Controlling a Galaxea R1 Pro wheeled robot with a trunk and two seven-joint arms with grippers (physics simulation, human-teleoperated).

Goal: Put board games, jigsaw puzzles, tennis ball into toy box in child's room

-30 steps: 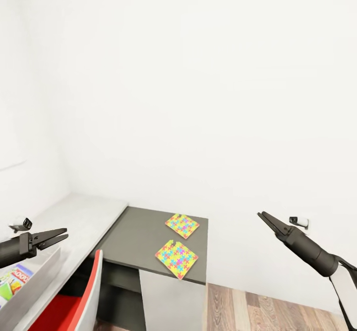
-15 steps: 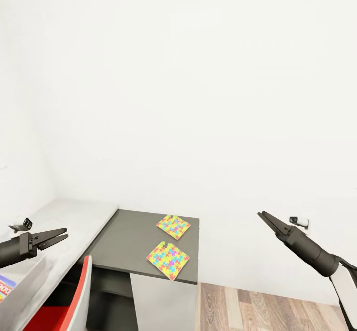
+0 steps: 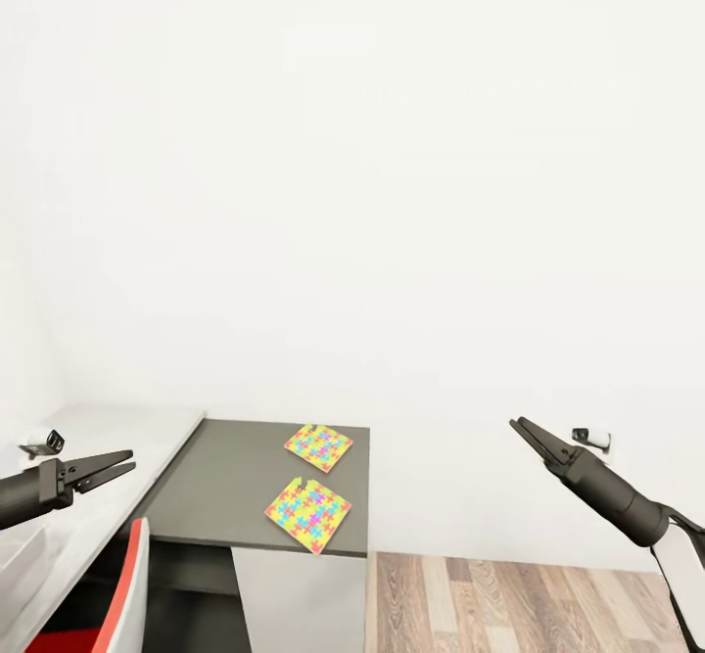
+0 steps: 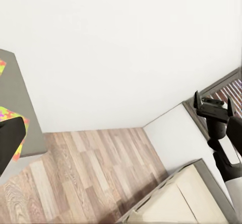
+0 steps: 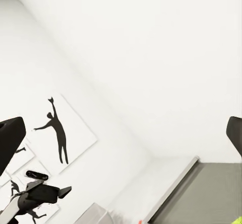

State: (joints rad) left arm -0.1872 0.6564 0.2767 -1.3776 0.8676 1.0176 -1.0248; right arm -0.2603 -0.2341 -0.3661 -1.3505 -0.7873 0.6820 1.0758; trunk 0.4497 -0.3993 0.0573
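Two jigsaw puzzles lie flat on the dark grey corner section of the table, the far one and the near one by the table's front edge. My left gripper hovers open over the light grey tabletop, left of the puzzles. Over the floor, off the table's right end, my right gripper is held up open, its fingers wide apart and empty. A sliver of the toy box shows at the far left. The left wrist view catches the near puzzle and a corner of the bed.
A red chair is tucked under the table at the lower left. Wood floor stretches right of the table. A white wall stands behind the table. Framed silhouette pictures hang on the side wall.
The whole head view has swung to the right, so the table and puzzles sit further left. The printed game box in the toy box has slid out of frame. Neither gripper has moved.
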